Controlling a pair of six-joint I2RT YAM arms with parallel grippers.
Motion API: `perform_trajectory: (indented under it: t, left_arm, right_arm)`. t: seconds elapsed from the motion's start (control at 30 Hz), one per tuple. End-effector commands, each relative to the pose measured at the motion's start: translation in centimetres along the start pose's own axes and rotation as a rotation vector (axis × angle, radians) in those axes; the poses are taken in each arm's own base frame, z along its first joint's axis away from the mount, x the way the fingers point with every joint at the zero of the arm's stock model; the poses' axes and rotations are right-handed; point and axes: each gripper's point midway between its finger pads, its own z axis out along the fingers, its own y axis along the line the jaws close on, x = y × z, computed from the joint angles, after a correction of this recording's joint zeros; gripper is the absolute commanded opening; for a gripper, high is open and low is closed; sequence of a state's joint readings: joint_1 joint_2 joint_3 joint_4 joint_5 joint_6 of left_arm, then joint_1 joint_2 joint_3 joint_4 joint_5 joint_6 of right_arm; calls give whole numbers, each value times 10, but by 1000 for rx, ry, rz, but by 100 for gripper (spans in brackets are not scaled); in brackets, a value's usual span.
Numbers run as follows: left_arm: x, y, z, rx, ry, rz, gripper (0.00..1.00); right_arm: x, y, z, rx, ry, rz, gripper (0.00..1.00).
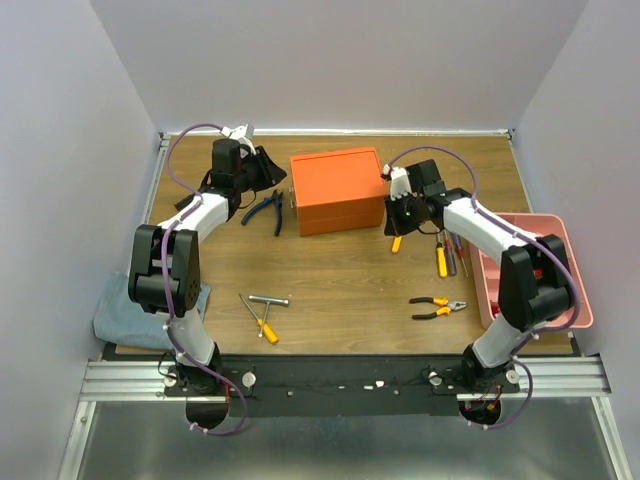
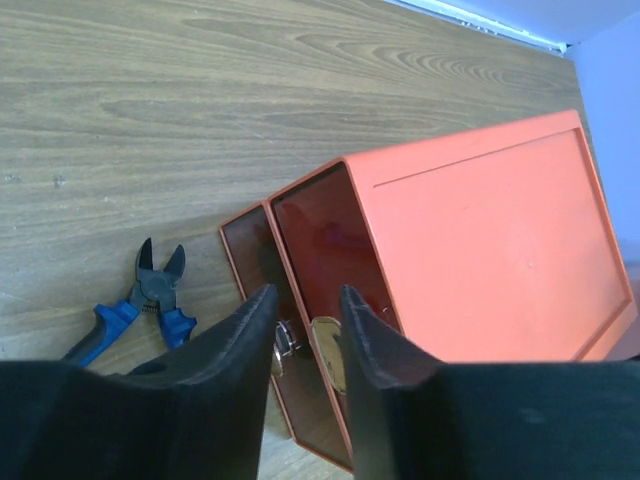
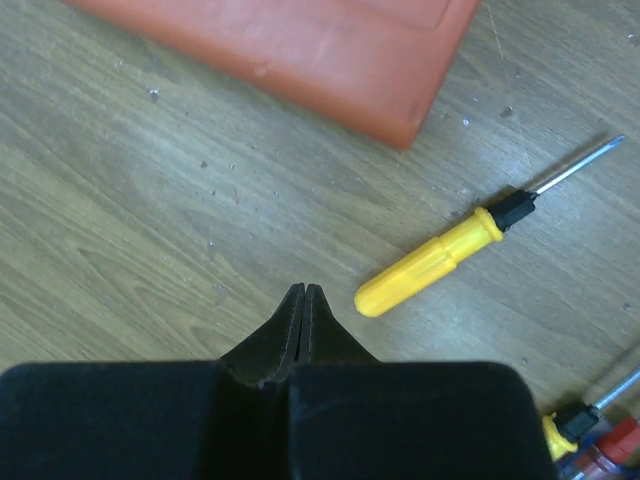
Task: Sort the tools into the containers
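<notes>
Left claw (image 2: 305, 335): spread, with a clear gap between the two black fingers (image 2: 238, 345) and nothing pinched.
Left claw position: over the left end of the orange box (image 2: 480, 250), at the far left part of the bench (image 1: 340, 280).
Under the left claw: the box's end face, showing two dark panels (image 2: 320, 240) side by side. Something small and metallic shows in the gap between the fingers, too small to name.
Beside the left claw: the blue-handled pliers (image 2: 140, 305) lie flat on the bench just left of the box, apart from it, with the jaws pointing away from the arm.
Right claw (image 3: 303, 300): pressed together, fingertips meeting, nothing between them.
Right claw position: near the right front corner of the orange box, low over bare wood.
Nearest to the right claw: a yellow-handled screwdriver (image 3: 430, 262) lies just beside the tips, not touching them, its shaft pointing away.
Further right: a second yellow-handled screwdriver (image 1: 441, 258) and a red-handled one (image 3: 612, 443) lie close together next to the pink tray (image 1: 578, 285).
Pink tray: at the right edge of the bench, partly hidden by the right arm.
Front right: the orange-handled pliers (image 1: 437, 307) lie on the wood.
Front left: a silver T-wrench (image 1: 268, 300) and a small yellow-handled screwdriver (image 1: 262, 325) lie touching or nearly so.
Left edge: a grey-blue cloth (image 1: 115, 320) sits by the left arm's base.
</notes>
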State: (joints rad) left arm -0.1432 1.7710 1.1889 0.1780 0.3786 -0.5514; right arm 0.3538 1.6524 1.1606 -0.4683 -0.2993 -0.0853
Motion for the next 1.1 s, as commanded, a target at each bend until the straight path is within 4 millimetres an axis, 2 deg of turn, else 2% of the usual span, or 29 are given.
perform_trajectory:
  t: [0.0, 0.1, 0.23, 0.33, 0.5, 0.57, 0.7, 0.8, 0.9, 1.03, 1.07]
  left_arm:
    - [3, -3, -7, 6, 5, -55, 54]
    - [14, 4, -6, -15, 31, -76, 63]
    - [20, 3, -5, 7, 49, -61, 63]
    - [20, 2, -7, 6, 47, -54, 63]
    - [22, 4, -11, -8, 51, -37, 63]
    - [25, 4, -16, -13, 60, -38, 63]
    - [33, 6, -24, -24, 68, -39, 64]
    - [35, 4, -30, -18, 60, -34, 66]
    - [36, 3, -37, -18, 54, -35, 68]
    - [34, 0, -42, -17, 29, -79, 69]
    - [31, -2, -41, -10, 14, -101, 69]
  right_arm:
    - [-14, -2, 26, -11, -12, 73, 1]
    - [-19, -5, 43, -14, -7, 126, 1]
    - [-44, -22, 51, 57, -49, 135, 1]
    - [-52, -36, 57, 120, -57, 146, 1]
    - [-82, -57, 62, 187, -122, 188, 1]
    - [-87, -63, 70, 199, -124, 186, 1]
    - [-113, -79, 74, 258, -177, 158, 1]
    - [-120, -86, 76, 271, -184, 115, 1]
    - [-117, -92, 64, 280, -165, 99, 1]
    - [-107, -86, 28, 288, -153, 57, 1]
    - [-109, -79, 10, 284, -173, 32, 3]
